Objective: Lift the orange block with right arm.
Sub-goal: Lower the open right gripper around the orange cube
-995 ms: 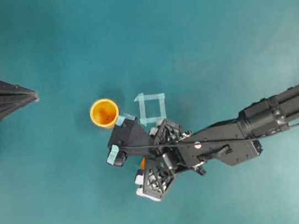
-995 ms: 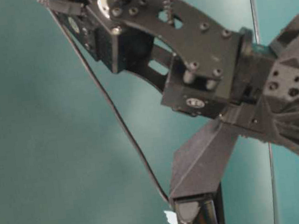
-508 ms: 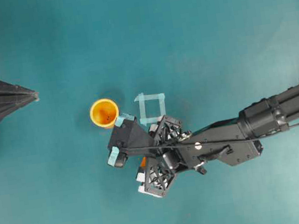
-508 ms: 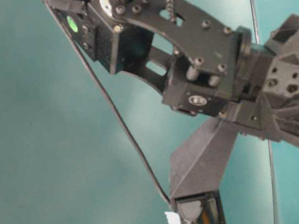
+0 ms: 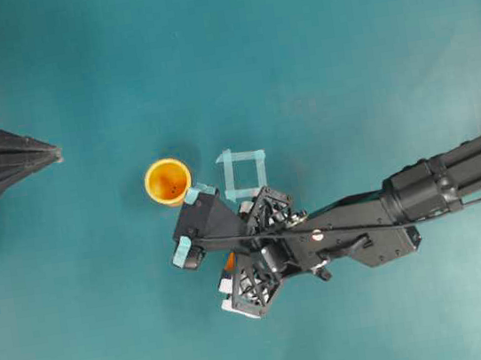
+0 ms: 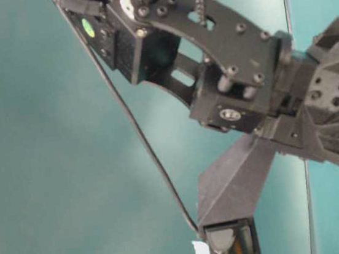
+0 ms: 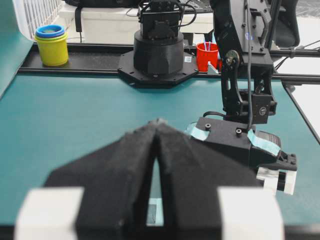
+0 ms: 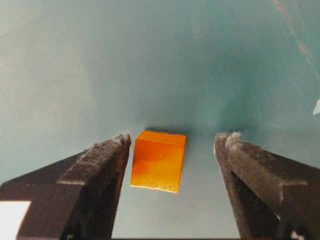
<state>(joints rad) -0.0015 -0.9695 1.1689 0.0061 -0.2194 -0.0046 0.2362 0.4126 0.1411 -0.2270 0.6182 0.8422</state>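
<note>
The orange block (image 8: 158,161) rests on the teal table between the two fingers of my right gripper (image 8: 173,145), which is open. The left finger almost touches the block and the right finger stands well apart from it. From overhead only a sliver of the block (image 5: 230,261) shows under the right gripper (image 5: 236,254), which reaches in from the right and points down at the table. My left gripper (image 5: 53,155) lies at the far left edge, shut to a point with nothing in it, and fills the foreground of its own view (image 7: 157,122).
A round yellow-orange cup (image 5: 168,182) stands just up and left of the right gripper. A pale tape square (image 5: 243,172) lies beside the cup. Beyond the table's far edge stand a yellow cup (image 7: 52,45) and a red cup (image 7: 207,56).
The right arm has shifted slightly in the table-level view. The block, the cup and the left gripper have not moved, and the right jaws remain wide.
</note>
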